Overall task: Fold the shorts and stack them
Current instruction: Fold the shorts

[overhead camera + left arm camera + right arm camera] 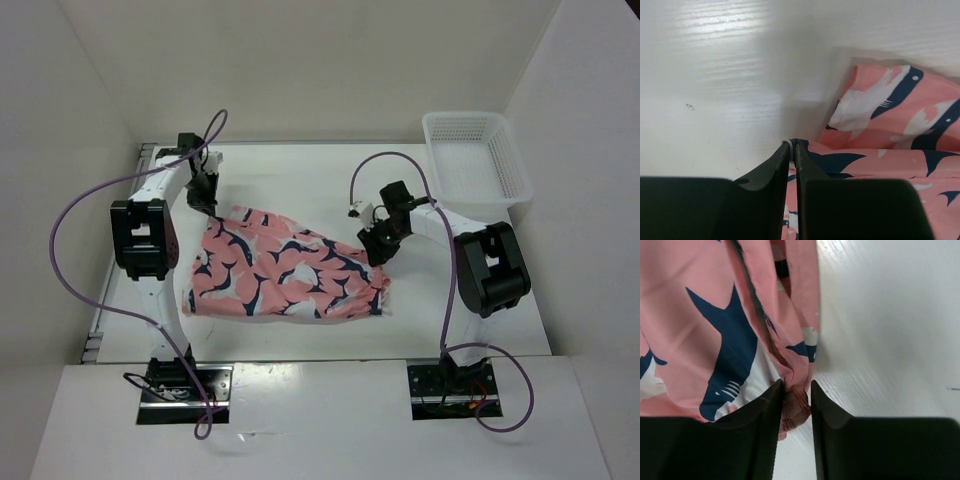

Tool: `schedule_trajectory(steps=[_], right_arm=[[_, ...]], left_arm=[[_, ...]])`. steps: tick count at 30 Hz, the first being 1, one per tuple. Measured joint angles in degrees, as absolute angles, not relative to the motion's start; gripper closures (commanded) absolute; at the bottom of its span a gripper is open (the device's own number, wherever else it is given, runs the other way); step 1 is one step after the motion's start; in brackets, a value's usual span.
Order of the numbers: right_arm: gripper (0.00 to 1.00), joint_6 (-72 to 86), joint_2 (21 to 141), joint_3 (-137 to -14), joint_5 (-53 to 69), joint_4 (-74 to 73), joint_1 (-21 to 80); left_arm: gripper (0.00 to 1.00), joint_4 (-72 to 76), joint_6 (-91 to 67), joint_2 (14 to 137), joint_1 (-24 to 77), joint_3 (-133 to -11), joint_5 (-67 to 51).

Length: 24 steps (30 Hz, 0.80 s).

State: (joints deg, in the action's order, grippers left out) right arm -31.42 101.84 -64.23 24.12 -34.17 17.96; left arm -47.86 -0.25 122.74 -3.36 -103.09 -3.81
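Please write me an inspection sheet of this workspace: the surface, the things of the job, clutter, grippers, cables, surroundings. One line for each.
Surface: white table, no spills seen.
Job's things: shorts, salmon-pink with a navy-and-white print, spread out, not yet folded.
Clutter: white perforated basket at the far right corner, nothing seen inside.
Grippers: left gripper shut on the shorts' far left edge; right gripper partly open around a bunched fold at their right side.
Cables: purple cables loop freely off both arms, none lying on the shorts.
Surroundings: white walls on three sides.
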Motion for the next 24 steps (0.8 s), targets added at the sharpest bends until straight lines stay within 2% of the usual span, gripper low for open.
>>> schedule_trajectory(steps=[2, 3, 5, 6, 19, 20, 22, 24], right_arm=[[0.69, -31.2, 101.9, -64.7, 22.8, -34.3, 18.0], [0.83, -31.3, 101.9, -65.1, 22.4, -34.3, 17.9], [0.96, -31.6, 101.9, -66.0, 21.7, -34.3, 17.9], [1.00, -31.6, 101.9, -66.3, 21.5, -34.3, 17.9], [1.00, -36.4, 101.9, -67.7, 22.9, -37.5, 17.4], [1.00, -36.6, 101.9, -67.7, 22.8, -37.7, 17.4], [1.00, -37.0, 101.9, -67.7, 22.7, -38.2, 17.3], [0.87, -37.1, 101.9, -67.7, 22.4, -38.3, 17.3]], left_arm=[[0.87, -47.1, -0.3, 123.5, -3.3, -103.5, -3.7], [0.89, -46.6, -0.3, 123.7, -3.4, -103.5, -3.9], [0.94, -46.2, -0.3, 123.7, -3.4, -103.9, -4.9], [0.96, -46.0, -0.3, 123.7, -3.4, -104.5, -5.6], [0.97, -43.0, -0.3, 122.5, 3.0, -125.1, -11.5], [0.93, -42.4, -0.2, 122.7, 3.7, -125.5, -11.3], [0.73, -42.0, 0.0, 124.9, 4.9, -127.8, -11.0], [0.58, -41.2, 0.1, 129.6, 5.3, -132.4, -10.6]])
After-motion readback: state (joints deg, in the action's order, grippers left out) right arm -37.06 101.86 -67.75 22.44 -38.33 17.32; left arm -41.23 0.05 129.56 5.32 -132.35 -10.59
